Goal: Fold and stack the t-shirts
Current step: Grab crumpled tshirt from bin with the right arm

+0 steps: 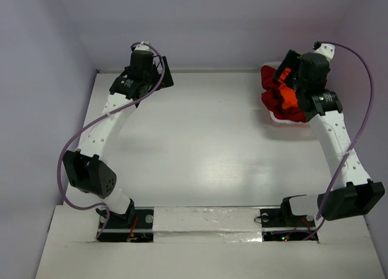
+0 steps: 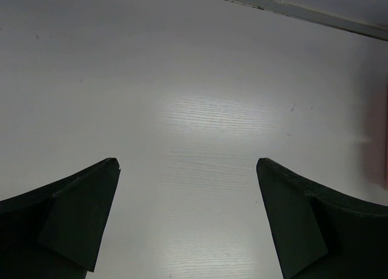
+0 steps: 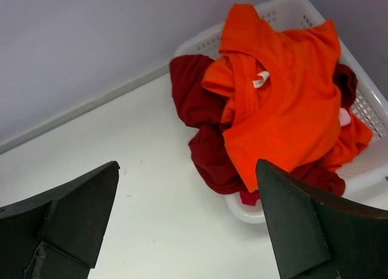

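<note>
We see 1 white basket (image 3: 290,5) at the far-right corner of the table (image 1: 200,145) w/ 2 shirts: orange t-shirt (image 3: 285,109) atop crimson t-shirt (image 3: 194,103). Left gripper (image 2: 188,218) & right gripper (image 3: 188,218): jaws spread wide, holding nothing.

A: Top view: the right arm's black wrist housing (image 1: 309,79) covers most of the white lattice plastic basket (image 1: 280,119). Only a sliver of rim shows.
B: Right wrist view: bright orange-red t-shirt (image 3: 285,109) buries most of the dark crimson t-shirt (image 3: 194,103). Pink cloth scrap (image 3: 344,116) barely peeks out.
A: White neck label (image 3: 260,80) is too small to read. Left wrist view: reddish smear (image 2: 381,139) at the right edge, blurred, unidentifiable.
</note>
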`<action>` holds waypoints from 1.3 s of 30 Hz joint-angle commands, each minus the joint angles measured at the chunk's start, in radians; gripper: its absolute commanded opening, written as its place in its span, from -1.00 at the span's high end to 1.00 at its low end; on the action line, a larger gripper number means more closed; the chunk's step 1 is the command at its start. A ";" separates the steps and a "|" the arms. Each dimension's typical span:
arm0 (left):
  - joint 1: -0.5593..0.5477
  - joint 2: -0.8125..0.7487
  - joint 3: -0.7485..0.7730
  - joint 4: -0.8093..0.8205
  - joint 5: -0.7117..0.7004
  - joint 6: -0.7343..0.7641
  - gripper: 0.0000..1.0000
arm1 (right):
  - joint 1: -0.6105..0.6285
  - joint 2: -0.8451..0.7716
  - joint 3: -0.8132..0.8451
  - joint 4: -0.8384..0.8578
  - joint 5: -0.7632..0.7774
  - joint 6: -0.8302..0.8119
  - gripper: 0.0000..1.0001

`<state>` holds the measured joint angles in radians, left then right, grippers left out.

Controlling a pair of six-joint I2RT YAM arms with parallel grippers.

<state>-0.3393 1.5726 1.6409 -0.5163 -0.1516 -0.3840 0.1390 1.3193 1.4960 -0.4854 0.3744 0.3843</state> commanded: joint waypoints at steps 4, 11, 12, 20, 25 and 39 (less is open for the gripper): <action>-0.003 -0.009 0.034 -0.011 -0.025 -0.007 -0.98 | 0.007 -0.017 0.032 -0.039 0.112 -0.019 -1.00; -0.003 0.006 0.066 -0.039 -0.075 -0.012 -0.98 | 0.007 -0.006 0.047 -0.056 0.109 -0.018 -1.00; -0.003 0.006 0.072 -0.040 -0.080 -0.012 -0.98 | 0.007 -0.003 0.049 -0.058 0.104 -0.015 -1.00; -0.012 0.020 0.062 -0.025 -0.031 0.011 -0.98 | 0.007 0.012 0.014 -0.012 0.023 0.016 -1.00; -0.012 0.052 0.056 0.013 0.039 0.007 -0.98 | 0.007 0.029 0.021 0.010 0.015 0.007 -1.00; -0.032 0.118 0.229 -0.079 0.044 0.003 -0.98 | 0.007 0.311 0.207 -0.272 0.359 0.103 -0.87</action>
<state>-0.3599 1.7500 1.7943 -0.5850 -0.0723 -0.3973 0.1390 1.6203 1.6276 -0.6491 0.5838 0.4221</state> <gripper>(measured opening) 0.990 0.938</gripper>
